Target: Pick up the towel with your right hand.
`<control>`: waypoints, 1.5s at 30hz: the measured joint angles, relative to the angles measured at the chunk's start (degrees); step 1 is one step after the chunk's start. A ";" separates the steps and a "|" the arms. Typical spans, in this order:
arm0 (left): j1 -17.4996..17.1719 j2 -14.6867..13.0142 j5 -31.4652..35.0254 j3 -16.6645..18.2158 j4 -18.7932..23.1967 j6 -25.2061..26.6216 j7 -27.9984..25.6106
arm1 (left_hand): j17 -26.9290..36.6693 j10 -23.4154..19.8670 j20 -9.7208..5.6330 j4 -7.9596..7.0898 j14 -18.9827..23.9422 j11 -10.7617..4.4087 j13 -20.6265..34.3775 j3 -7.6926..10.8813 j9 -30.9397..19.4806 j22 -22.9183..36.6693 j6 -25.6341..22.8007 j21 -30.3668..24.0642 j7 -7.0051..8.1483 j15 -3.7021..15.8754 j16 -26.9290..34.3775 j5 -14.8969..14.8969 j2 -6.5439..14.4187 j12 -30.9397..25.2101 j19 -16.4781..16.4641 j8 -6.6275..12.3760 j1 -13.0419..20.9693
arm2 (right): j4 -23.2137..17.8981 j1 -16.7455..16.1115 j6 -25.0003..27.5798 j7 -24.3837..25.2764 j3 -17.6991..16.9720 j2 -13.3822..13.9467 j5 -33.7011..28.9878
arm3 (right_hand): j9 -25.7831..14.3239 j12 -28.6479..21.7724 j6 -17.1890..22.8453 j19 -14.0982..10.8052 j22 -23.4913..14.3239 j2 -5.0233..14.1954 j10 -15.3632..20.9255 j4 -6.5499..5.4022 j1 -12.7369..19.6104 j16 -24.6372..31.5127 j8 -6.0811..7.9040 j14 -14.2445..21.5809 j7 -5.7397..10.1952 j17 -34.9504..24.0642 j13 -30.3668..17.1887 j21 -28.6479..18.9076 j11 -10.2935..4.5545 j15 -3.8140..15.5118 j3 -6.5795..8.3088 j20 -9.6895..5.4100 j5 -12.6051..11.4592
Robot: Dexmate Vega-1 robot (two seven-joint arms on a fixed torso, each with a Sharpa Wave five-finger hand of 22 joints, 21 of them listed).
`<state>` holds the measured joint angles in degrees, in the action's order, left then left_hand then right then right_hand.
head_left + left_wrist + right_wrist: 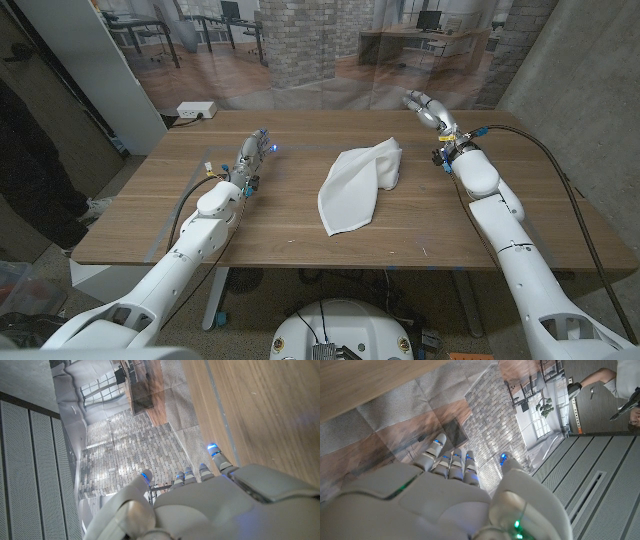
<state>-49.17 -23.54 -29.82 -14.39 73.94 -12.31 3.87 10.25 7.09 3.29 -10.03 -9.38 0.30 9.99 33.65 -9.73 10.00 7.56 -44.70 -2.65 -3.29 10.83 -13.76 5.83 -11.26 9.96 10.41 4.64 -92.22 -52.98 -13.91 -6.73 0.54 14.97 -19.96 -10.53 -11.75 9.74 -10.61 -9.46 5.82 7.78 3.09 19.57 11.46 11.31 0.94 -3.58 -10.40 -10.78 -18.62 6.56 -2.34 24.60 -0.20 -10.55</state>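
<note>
Right hand [428, 108] hangs spread at upper right; left hand [252, 155], fingers straight, holds nothing; towel [358, 184] lies mid-table [150, 225].

In front of me is a wooden table [280, 215]. A white towel [355, 183] lies crumpled on it near the middle, and my left hand [250, 157] is raised above its surface, left of the towel.
</note>
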 measured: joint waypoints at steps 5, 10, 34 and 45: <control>0.02 0.02 0.06 0.03 -0.02 0.00 -0.01 | 0.00 0.00 0.00 0.00 0.00 0.00 0.00 0.00 0.00 0.00 -0.22 0.22 -0.23 0.00 0.00 0.00 -0.09 0.00 0.00 0.00 -0.09 | -1.17 -0.22 0.11 0.26 0.30 0.35 -1.76 | 0.00 0.00 0.00 0.00 0.00 0.00 0.32 0.00 0.00 0.00 0.00 0.00 0.00 0.00 0.00 0.00 -0.32 0.00 0.00 0.00 0.00; 0.05 0.03 0.09 0.03 -0.04 0.00 -0.01 | 0.00 0.00 0.00 0.00 0.00 0.00 0.30 0.00 0.00 0.00 -0.31 0.23 -0.31 0.00 0.00 0.00 -0.09 0.00 0.00 0.00 -0.09 | -3.00 -0.90 0.71 0.60 0.53 0.71 -4.13 | 0.00 0.00 0.00 0.00 0.00 0.00 0.32 0.24 0.00 0.00 0.00 0.00 0.00 0.00 0.00 0.00 -0.32 0.00 -0.24 0.00 0.00; -0.61 -0.17 0.01 0.23 0.78 -0.04 -0.20 | 0.00 0.00 0.00 0.16 0.00 0.00 0.29 0.16 0.00 0.00 -0.31 0.45 -0.31 0.00 0.00 -0.01 -0.09 0.00 0.00 0.00 -0.09 | -11.33 -4.02 4.21 1.23 1.96 2.25 -16.41 | 0.01 0.00 0.32 -0.20 0.00 0.64 0.74 1.46 0.90 0.00 0.00 0.61 0.28 0.00 0.00 0.78 -0.75 0.62 0.04 -0.21 0.00; -1.26 -0.46 -0.43 0.41 1.37 -0.14 -0.32 | 0.00 0.00 0.30 0.32 0.00 0.00 0.29 0.32 0.00 0.00 -0.30 0.45 -0.31 0.00 0.00 -0.03 -0.09 0.00 -0.31 0.00 -0.09 | -14.27 -4.85 5.98 -0.31 2.89 2.61 -21.56 | 0.01 0.00 1.33 -0.72 0.00 1.29 1.13 2.77 2.64 0.00 0.00 0.61 -0.11 -0.01 0.00 0.88 -1.13 0.62 0.87 -0.32 0.00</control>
<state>-50.42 -24.00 -30.25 -13.98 75.30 -12.46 3.55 10.25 7.10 3.59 -9.71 -9.38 0.29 10.28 33.97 -9.72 10.00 7.26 -44.25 -2.96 -3.29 10.83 -13.79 5.74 -11.25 9.65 10.40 4.55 -106.49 -57.83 -7.93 -7.04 3.43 17.59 -41.52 -10.52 -11.75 11.07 -11.33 -9.46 7.11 8.91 5.86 22.21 11.47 11.31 1.55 -3.68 -10.41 -10.78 -17.74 5.43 -1.72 25.47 -0.52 -10.55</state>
